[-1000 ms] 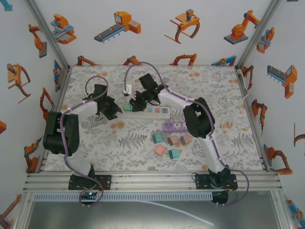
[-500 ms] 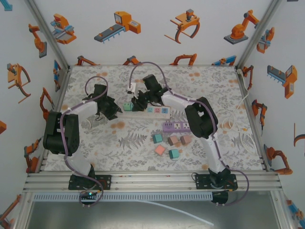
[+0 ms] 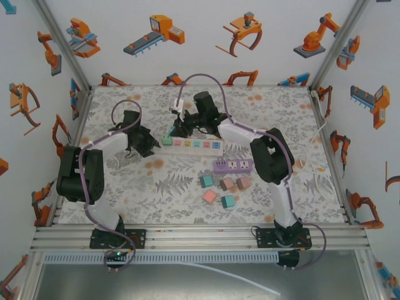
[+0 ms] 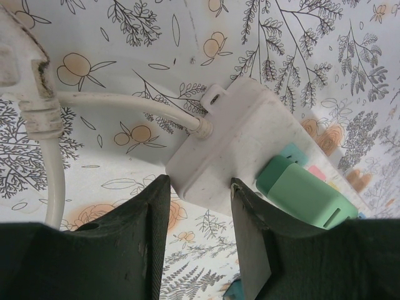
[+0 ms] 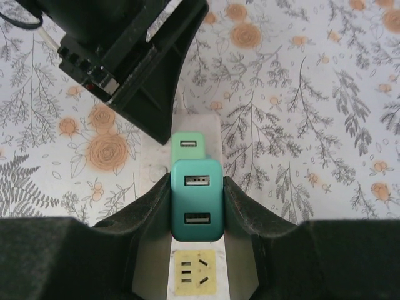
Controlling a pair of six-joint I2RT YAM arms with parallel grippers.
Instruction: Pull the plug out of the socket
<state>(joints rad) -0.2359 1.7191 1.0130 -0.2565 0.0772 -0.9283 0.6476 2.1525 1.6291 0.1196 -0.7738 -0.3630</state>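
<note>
A teal plug (image 5: 197,199) with two USB ports sits pinched between my right gripper's (image 5: 197,209) fingers. It looks raised above the white power strip (image 5: 195,278), overlapping a lighter green plug (image 5: 187,145) still seated nearer the cord end. Its prongs are hidden. In the top view my right gripper (image 3: 177,128) hovers over the strip's (image 3: 199,145) left end. My left gripper (image 4: 200,250) clamps the cord end of the strip (image 4: 231,150), with the light green plug (image 4: 306,197) just beyond. It stands at the strip's left tip (image 3: 150,146).
A purple power strip (image 3: 232,166) and several coloured blocks (image 3: 222,187) lie in front of the white strip. The strip's white cord (image 4: 125,103) curls off to the left. A coiled white cable (image 3: 306,159) rests at the right edge.
My right gripper has drawn back and up from the strip with the teal plug in it. The left gripper has stayed on the strip's end.
</note>
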